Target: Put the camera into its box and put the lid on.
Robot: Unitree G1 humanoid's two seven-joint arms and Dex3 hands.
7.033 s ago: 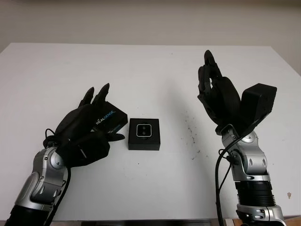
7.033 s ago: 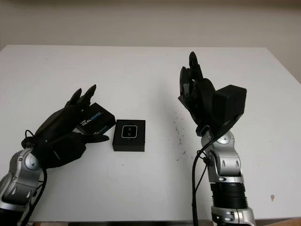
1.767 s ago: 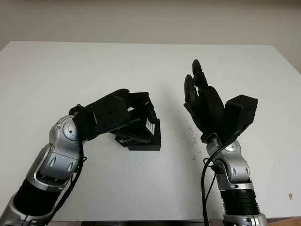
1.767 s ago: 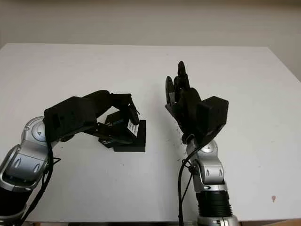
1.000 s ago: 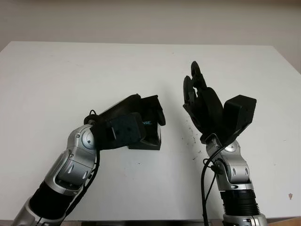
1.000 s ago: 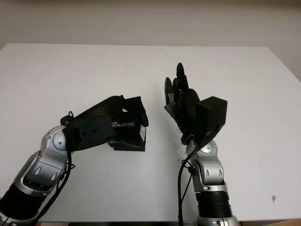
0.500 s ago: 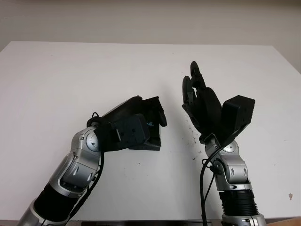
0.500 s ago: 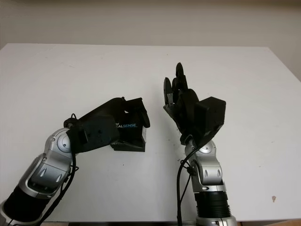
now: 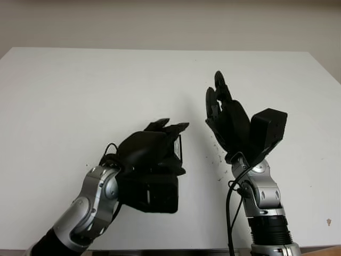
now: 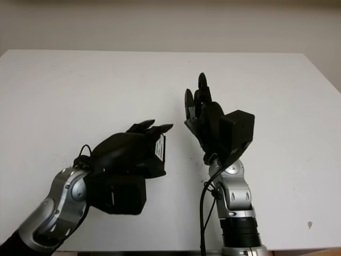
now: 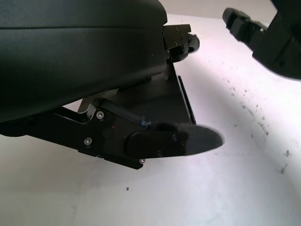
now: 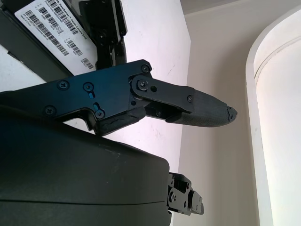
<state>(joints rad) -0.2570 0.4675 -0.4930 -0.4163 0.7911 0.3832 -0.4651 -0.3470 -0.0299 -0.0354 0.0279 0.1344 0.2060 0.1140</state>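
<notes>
1. The left hand (image 9: 152,146) sits over the middle of the white table (image 9: 80,90), toward the near side. Its fingers are closed on the black lid (image 10: 157,152) of the camera box.

2. The lid is tilted, with one side turned toward the right. That side carries a white barcode label (image 12: 51,21), seen plainly from the right wrist.

3. The camera and the box base are hidden under the left hand and the lid. Whether the lid is fully seated on the base cannot be told.

4. From the left wrist, a black edge of the lid (image 11: 181,101) runs beneath the left hand's fingers and sits down close to the table surface.

5. The right hand (image 9: 226,120) is raised above the table just to the right of the lid, apart from it. It is open and holds nothing, with its palm side turned toward the lid.

6. A scatter of small dark specks (image 9: 216,157) marks the table between the lid and the right arm.
</notes>
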